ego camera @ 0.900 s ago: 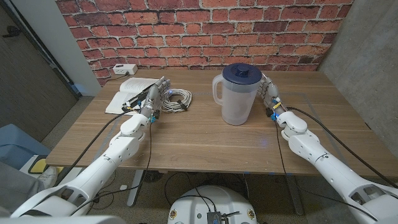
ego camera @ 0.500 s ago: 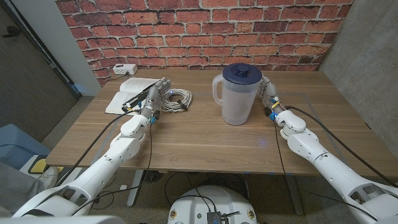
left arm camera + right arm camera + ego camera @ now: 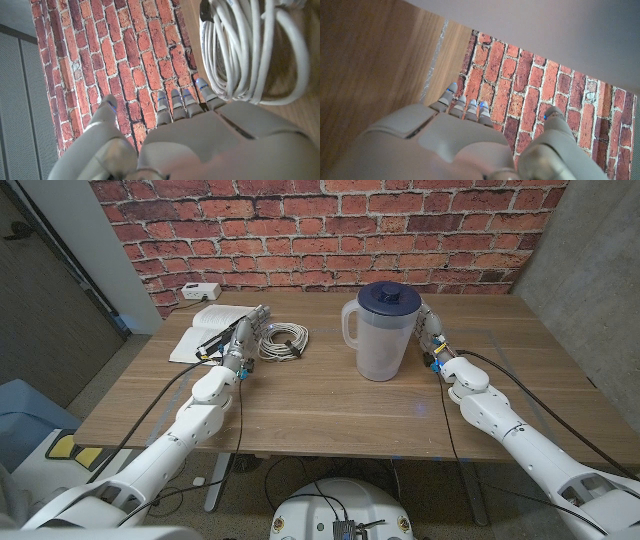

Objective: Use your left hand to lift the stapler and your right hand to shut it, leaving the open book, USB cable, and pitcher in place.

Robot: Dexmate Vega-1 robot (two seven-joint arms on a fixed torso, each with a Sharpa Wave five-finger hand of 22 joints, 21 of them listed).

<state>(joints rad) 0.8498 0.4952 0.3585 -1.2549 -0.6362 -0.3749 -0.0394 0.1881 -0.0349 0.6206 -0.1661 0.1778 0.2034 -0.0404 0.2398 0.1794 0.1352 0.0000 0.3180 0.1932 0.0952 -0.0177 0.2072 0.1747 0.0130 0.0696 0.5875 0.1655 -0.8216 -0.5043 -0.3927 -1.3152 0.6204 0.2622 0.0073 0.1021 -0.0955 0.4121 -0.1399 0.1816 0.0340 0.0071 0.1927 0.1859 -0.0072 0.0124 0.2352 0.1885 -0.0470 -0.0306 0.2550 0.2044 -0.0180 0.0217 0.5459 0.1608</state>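
I find the stapler [image 3: 212, 343] lying across the near edge of the open book [image 3: 205, 330] at the desk's [image 3: 320, 405] left rear, with my left hand [image 3: 243, 338] just beside it, fingers [image 3: 176, 104] released and grasping nothing, between the book and the coiled USB cable [image 3: 283, 340]. My right hand [image 3: 434, 335] stands beside the pitcher [image 3: 380, 330], fingers likewise released and empty.

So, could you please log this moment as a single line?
left hand open between open book and USB cable | right hand open beside pitcher | stapler unlifted
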